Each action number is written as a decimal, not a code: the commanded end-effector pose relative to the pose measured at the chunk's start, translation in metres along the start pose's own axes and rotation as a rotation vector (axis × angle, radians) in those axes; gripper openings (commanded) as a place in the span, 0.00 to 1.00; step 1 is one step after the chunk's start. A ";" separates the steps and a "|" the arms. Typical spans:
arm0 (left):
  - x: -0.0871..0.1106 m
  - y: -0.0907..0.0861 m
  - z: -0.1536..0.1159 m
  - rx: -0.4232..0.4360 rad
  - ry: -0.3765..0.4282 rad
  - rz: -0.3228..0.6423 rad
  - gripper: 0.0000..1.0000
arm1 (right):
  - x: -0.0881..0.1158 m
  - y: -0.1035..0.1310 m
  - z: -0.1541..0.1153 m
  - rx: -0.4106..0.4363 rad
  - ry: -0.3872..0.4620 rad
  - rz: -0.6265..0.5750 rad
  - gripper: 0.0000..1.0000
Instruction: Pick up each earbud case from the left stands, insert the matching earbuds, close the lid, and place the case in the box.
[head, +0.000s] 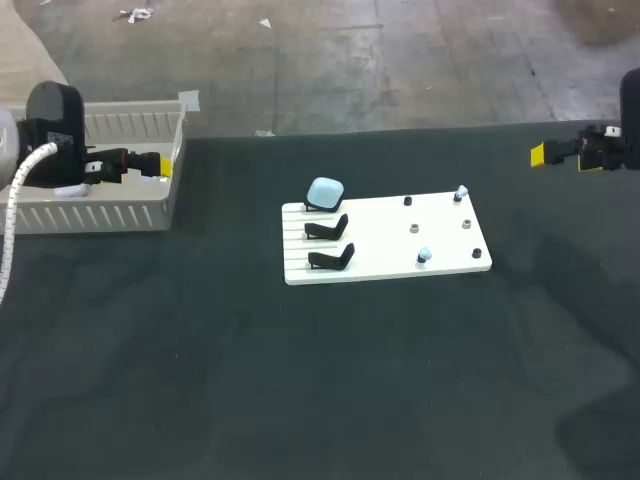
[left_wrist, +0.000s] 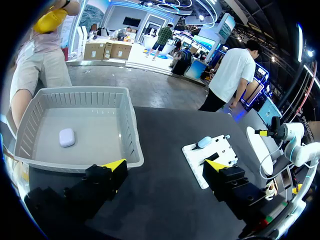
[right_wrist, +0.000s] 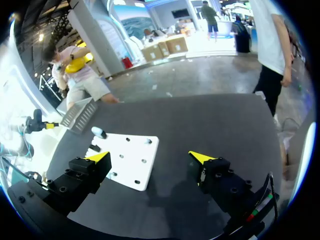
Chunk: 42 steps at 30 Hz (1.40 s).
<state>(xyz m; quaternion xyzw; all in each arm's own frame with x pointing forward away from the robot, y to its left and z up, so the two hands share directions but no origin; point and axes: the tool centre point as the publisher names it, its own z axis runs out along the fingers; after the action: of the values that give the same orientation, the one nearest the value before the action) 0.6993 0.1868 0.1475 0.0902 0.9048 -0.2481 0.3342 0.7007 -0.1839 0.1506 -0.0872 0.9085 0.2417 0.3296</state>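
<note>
A light blue earbud case (head: 326, 192) sits on the rearmost of three black stands at the left end of the white board (head: 385, 245); the other two stands (head: 330, 245) are empty. Two pale blue earbuds (head: 460, 192) (head: 423, 256) stand on pegs at the board's right. The white slatted box (head: 120, 215) is at far left. A pale case (left_wrist: 67, 137) lies inside it. My left gripper (head: 155, 166) hangs open over the box's right side, empty (left_wrist: 165, 170). My right gripper (head: 540, 154) is open and empty, far right of the board (right_wrist: 150, 160).
Small black and grey pegs (head: 412, 228) dot the board's right half. Dark tabletop (head: 300, 380) spreads around the board on all sides. From the right wrist, the blue case (right_wrist: 99, 132) and the box (right_wrist: 80, 114) lie beyond the board (right_wrist: 127, 160).
</note>
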 end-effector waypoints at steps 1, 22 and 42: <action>-0.002 -0.002 0.000 -0.011 0.009 -0.002 1.00 | 0.000 -0.001 0.000 -0.003 -0.001 -0.001 1.00; -0.011 -0.008 0.019 0.453 -0.220 0.532 1.00 | 0.000 -0.001 0.000 -0.003 -0.001 -0.001 1.00; -0.011 -0.038 0.023 0.599 -0.222 0.825 1.00 | 0.000 -0.001 0.000 -0.003 -0.001 -0.001 1.00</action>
<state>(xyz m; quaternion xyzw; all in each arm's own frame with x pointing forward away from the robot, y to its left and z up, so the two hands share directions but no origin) 0.7047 0.1379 0.1570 0.4581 0.7368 -0.2638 0.4215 0.7007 -0.1839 0.1506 -0.0871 0.9085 0.2417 0.3296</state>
